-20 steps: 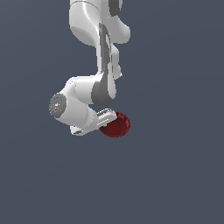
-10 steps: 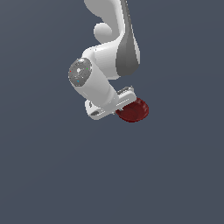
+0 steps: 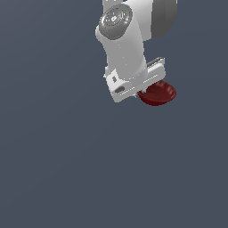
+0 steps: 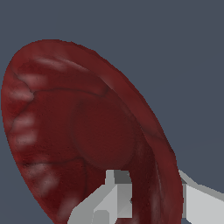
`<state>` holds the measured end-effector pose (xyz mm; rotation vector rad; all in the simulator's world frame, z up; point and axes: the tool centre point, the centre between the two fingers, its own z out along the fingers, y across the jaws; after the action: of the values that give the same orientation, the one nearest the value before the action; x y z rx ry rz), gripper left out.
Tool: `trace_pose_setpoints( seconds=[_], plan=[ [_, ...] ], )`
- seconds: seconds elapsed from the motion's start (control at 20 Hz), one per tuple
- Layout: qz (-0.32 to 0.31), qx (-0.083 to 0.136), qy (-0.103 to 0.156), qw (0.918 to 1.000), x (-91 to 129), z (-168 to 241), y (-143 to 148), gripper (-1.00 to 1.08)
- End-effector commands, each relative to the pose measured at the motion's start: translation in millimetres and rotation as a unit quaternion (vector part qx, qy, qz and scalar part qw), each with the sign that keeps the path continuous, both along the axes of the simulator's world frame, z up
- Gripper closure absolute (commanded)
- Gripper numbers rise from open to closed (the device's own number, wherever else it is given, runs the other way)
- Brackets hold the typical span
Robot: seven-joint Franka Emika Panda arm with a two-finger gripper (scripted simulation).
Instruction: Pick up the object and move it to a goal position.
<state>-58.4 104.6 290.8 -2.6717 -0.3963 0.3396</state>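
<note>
- Closest in, the wrist view is almost filled by the bowl (image 4: 87, 131): dark red, round and shallow, glossy, with pale streaks of highlight along its curved wall and a flatter, darker disc at its centre.
- Faint dark lines cross the inner surface like cracks or seams; the rim reads as a thin edge sweeping round in a long arc.
- Two grey-white fingers (image 4: 116, 192) show at the bowl's edge, one lying against the inner face, the other (image 4: 199, 199) on the outside of the rim, so the wall sits pinched between them.
- The hand (image 4: 151, 199) is clamped on that rim; the bowl stands tilted, at a slant to the wrist camera.
- Stepping back to the exterior view, the hand (image 3: 149, 91) hangs from the white arm (image 3: 127, 49) in the upper part of the picture, with the bowl (image 3: 158, 94) poking out below it and toward the exterior view's right.
- There the bowl looks like a small red dish, about as wide as the hand, its open side facing up and partly hidden behind the hand's white body.
- The bowl is up in the air, touching nothing but the hand.
- Behind everything lies a plain, even slate-grey background (image 3: 53, 156); whether it is floor or backdrop cannot be told.
</note>
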Motion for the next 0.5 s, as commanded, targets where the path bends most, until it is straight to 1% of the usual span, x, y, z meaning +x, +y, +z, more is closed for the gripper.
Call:
trace_pose_setpoints(
  seconds=[0.0, 0.2, 0.45],
  plan=[
    [0.000, 0.000, -0.001, 1.0000, -6, 21, 18, 1.08],
    [-0.001, 0.000, -0.001, 1.0000, -14, 48, 41, 1.08],
    [-0.001, 0.000, -0.001, 1.0000, -19, 70, 61, 1.08]
  ],
)
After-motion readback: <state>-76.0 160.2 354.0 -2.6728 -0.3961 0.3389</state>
